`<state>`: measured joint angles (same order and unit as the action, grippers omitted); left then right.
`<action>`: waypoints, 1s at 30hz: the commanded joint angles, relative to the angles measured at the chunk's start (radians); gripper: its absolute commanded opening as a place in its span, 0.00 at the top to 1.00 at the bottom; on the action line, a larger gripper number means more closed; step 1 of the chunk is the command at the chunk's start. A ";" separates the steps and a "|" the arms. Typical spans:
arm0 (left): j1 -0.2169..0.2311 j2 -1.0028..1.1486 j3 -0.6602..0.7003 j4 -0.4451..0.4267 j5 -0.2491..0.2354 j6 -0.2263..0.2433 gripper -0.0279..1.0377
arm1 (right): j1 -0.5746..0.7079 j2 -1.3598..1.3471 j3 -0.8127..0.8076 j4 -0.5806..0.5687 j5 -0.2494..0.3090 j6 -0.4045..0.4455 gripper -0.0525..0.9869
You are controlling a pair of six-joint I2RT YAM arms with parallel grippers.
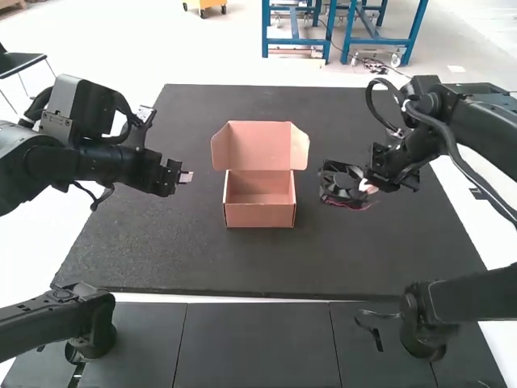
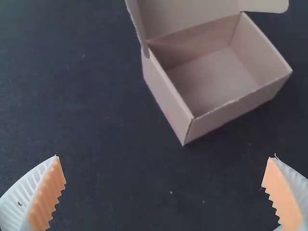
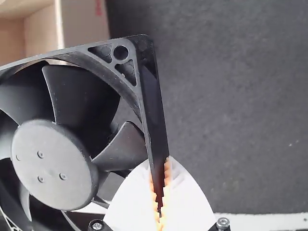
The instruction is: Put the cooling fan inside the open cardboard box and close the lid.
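Observation:
An open cardboard box (image 1: pixel 258 196) stands mid-mat with its lid (image 1: pixel 260 145) raised at the back; its inside (image 2: pixel 214 79) is bare. Just right of the box is a black cooling fan (image 1: pixel 342 183), tilted up on edge with red wiring under it. My right gripper (image 1: pixel 373 183) is shut on the fan's frame (image 3: pixel 153 130), the orange pads (image 3: pixel 161 195) pinching the rim. My left gripper (image 1: pixel 179 175) hovers to the left of the box, open, with nothing between its fingertips (image 2: pixel 48 187).
A black mat (image 1: pixel 266 259) covers the table, with white floor beyond its edges. Parts of robot arms sit at the near corners. Bare mat lies in front of the box.

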<state>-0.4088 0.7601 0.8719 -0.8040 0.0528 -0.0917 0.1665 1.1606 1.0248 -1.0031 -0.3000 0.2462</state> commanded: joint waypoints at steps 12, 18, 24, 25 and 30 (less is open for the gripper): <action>-0.004 -0.024 0.003 0.005 0.010 -0.049 0.07 | 0.311 -0.015 -0.038 0.080 -0.060 0.206 0.97; -0.004 -0.024 0.003 0.012 0.010 -0.062 0.07 | 0.383 0.065 -0.040 0.159 -0.064 0.229 0.97; -0.004 -0.024 0.007 0.029 0.010 -0.063 0.07 | 0.432 0.149 -0.006 0.204 -0.064 0.249 0.97; -0.004 -0.024 0.007 0.034 0.010 -0.063 0.07 | 0.439 0.162 0.001 0.207 -0.059 0.249 0.97; -0.004 -0.025 0.003 0.052 0.010 -0.068 0.07 | 0.479 0.231 0.046 0.225 -0.037 0.251 0.97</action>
<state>-0.4088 0.7578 0.8719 -0.7658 0.0528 -0.1474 0.6186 1.3766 1.0092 -0.7933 -0.3340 0.4824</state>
